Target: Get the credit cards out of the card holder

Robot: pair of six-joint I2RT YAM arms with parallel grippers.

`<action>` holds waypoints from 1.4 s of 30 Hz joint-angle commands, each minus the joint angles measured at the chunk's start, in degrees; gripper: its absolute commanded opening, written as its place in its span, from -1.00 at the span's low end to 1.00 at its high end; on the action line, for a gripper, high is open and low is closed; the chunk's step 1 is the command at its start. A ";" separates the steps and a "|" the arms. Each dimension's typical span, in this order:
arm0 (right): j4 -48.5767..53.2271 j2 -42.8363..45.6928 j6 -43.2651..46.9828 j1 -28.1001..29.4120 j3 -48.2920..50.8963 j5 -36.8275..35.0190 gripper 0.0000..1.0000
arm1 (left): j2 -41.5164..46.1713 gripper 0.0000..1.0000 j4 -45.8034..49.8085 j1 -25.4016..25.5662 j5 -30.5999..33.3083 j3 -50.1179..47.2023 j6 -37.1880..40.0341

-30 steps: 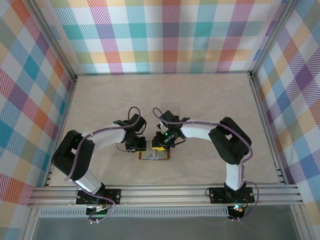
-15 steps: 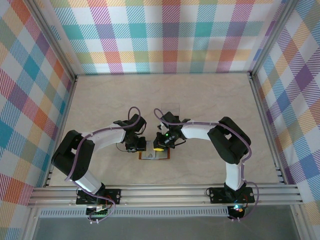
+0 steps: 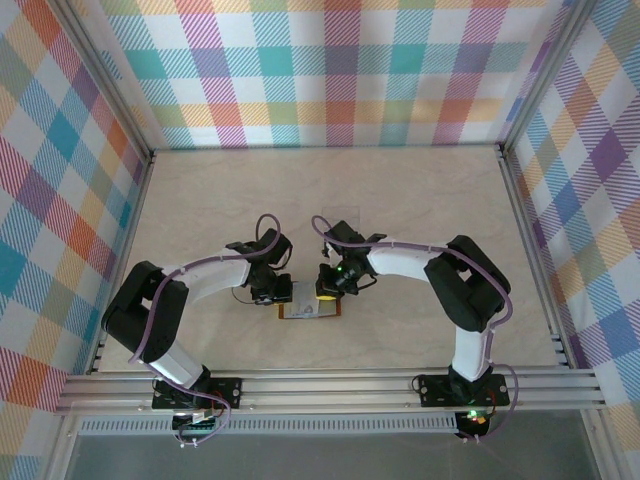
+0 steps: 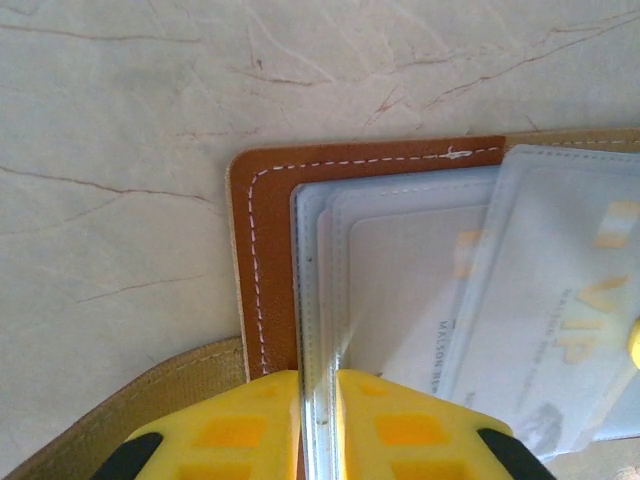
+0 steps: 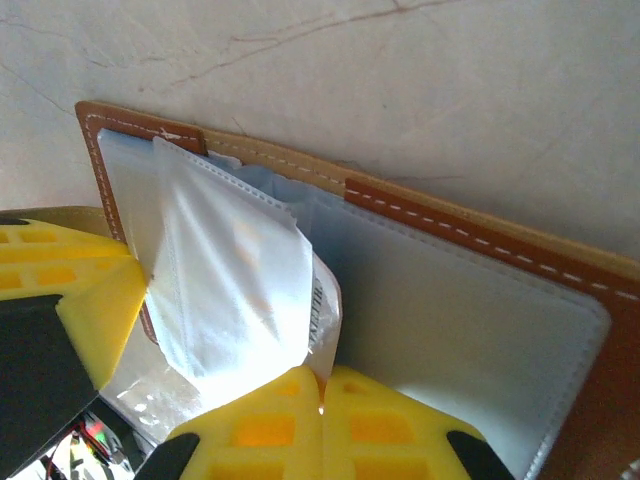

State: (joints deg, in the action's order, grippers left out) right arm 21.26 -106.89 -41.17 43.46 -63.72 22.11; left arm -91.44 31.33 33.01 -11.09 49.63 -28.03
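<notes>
Credit cards [image 4: 405, 290] sit inside the open card holder [image 3: 308, 310] by the table's [image 3: 420, 200] near edge, left gripper [image 4: 320, 380] clamped on its plastic pockets [image 4: 318, 300], right gripper [image 5: 322, 385] pinched shut on one lifted pocket [image 5: 230, 270], so none looks freed yet.

Soft, even light is filling the top view, and the arms [image 3: 210, 272] are casting only faint shadows on the pale table [image 3: 420, 200]. At the right wrist, glare is bleaching the plastic sleeve [image 5: 230, 270]; at the left wrist, the card holder [image 4: 262, 300] is showing crisp stitching.
</notes>
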 commanded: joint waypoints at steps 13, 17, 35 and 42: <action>-7.37 -3.29 -1.03 -0.40 -1.04 8.45 -0.80 | 4.53 -0.46 2.00 1.04 0.28 0.04 -1.26; -7.17 -4.11 -1.02 -0.35 -1.14 8.38 -0.80 | 2.50 -0.47 1.39 1.09 0.33 0.11 -0.71; -8.33 -2.36 -2.74 -0.40 1.05 7.24 -0.70 | -1.96 -0.59 1.00 1.54 2.02 -1.74 -0.55; -9.39 -1.14 -3.39 -0.40 2.02 7.42 -0.73 | -2.43 -0.60 1.08 1.53 1.87 -1.29 -0.52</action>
State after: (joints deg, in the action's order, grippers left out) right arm 12.38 -110.06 -44.07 43.40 -62.70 29.43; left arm -91.55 31.31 33.78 -11.00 49.91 -28.69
